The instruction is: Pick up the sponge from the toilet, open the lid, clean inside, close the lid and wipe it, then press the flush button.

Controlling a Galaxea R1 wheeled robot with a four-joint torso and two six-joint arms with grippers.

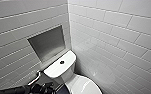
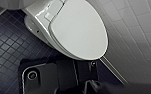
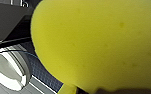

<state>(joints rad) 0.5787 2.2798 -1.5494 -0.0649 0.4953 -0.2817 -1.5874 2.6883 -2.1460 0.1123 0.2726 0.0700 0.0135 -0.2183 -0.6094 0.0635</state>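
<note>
Hanging over dark floor [image 3: 42, 73], sponge [image 3: 96, 42] with right gripper [image 3: 121, 91] jaws clamped on it, toilet [image 1: 56, 70] wedged into a corner of tiled walls [image 1: 111, 37], lid [image 2: 78, 30] down, flush button [image 1: 62, 62] on tank top, niche [image 1: 47, 43] behind, left gripper [image 1: 42, 88] low beside tank, cannot tell its grip.

— Bright overall?
— Yes, even and cool on the white wall tiles [image 1: 116, 30]; dim only inside the niche [image 1: 47, 43].
— Any glare?
— Only soft sheen on the toilet [image 2: 38, 20] ceramic; pale grey, without hot spots, on the lid [image 2: 78, 30]. Much darker down on the floor [image 2: 6, 42], with shadow close under the toilet.
— And distortion?
— Bending of the tile lines toward the edges of the head view. Flat, strong yellow on the sponge [image 3: 96, 42].
</note>
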